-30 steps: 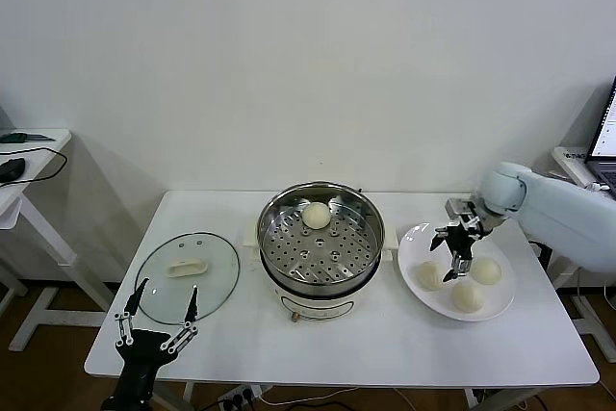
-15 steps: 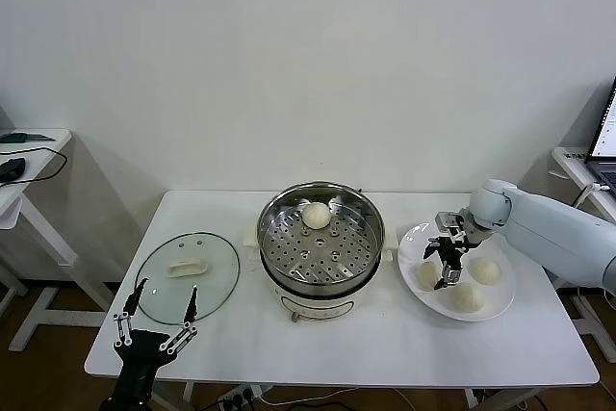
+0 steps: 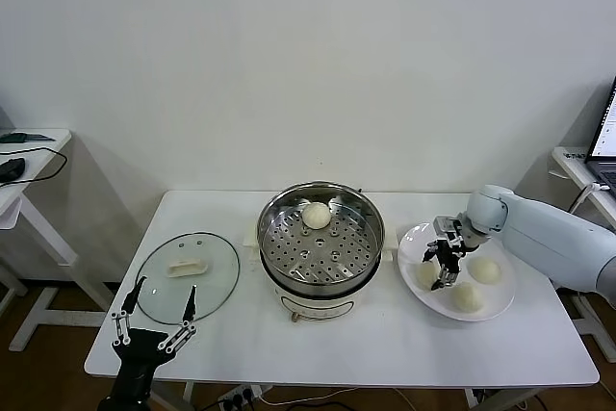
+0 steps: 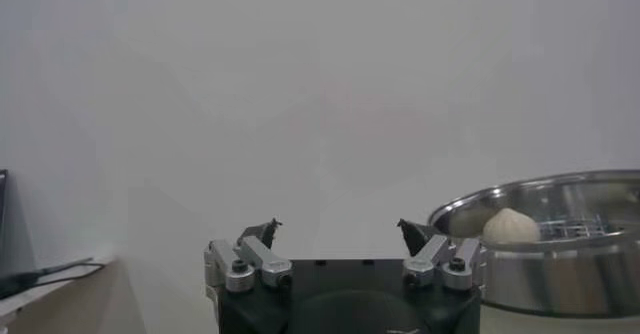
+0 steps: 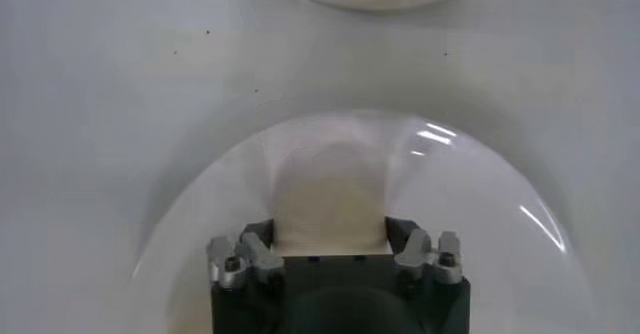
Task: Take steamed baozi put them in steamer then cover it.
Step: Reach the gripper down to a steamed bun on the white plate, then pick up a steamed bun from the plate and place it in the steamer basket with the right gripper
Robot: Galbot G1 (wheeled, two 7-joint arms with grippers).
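No readable writing or brand marks are seen anywhere. Nearest, the left gripper (image 3: 154, 320) is parked at the table's (image 3: 385, 348) front-left edge, fingers spread wide, nothing held. Just beyond it the cover (image 3: 186, 276) is laid flat on the table. At centre the steamer (image 3: 320, 240) is seen uncovered, one baozi (image 3: 316, 215) resting on its perforated floor toward the back. To the right, three steamed baozi (image 3: 469, 295) are left on the white plate (image 3: 501, 303). The right gripper (image 3: 443, 267) is lowered over the plate's left bun (image 5: 330, 191), fingers placed on either side of it; a firm clamp cannot be told.
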